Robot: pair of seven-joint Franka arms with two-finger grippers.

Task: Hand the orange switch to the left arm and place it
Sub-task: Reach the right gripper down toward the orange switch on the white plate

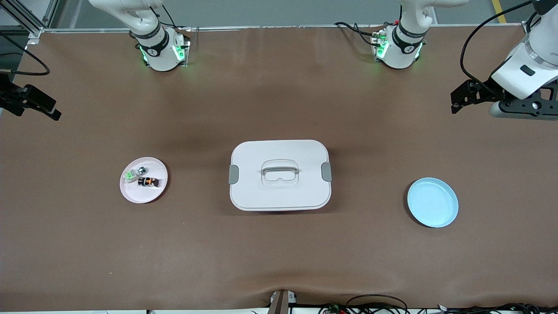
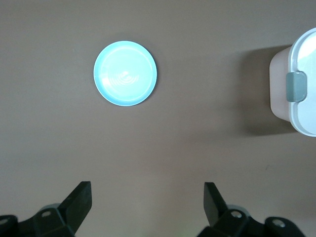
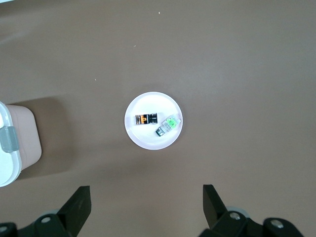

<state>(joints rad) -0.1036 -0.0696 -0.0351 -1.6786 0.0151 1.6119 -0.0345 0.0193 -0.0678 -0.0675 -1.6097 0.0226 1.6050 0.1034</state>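
Observation:
The orange switch [image 1: 147,182] is a tiny black block with an orange centre. It lies on a round pink plate [image 1: 144,197] toward the right arm's end of the table, and it also shows in the right wrist view [image 3: 146,118]. The white box [image 1: 279,192] stands at the table's middle. My right gripper [image 1: 32,104] hangs high over the table's edge at the right arm's end, open and empty [image 3: 147,192]. My left gripper [image 1: 468,95] hangs high over the left arm's end, open and empty [image 2: 148,190].
A green-and-clear component [image 1: 130,175] lies beside the switch on the pink plate [image 3: 153,140]. A bare blue plate [image 1: 432,202] sits toward the left arm's end, also in the left wrist view [image 2: 125,73]. The box's edge shows in both wrist views [image 2: 303,84] [image 3: 10,148].

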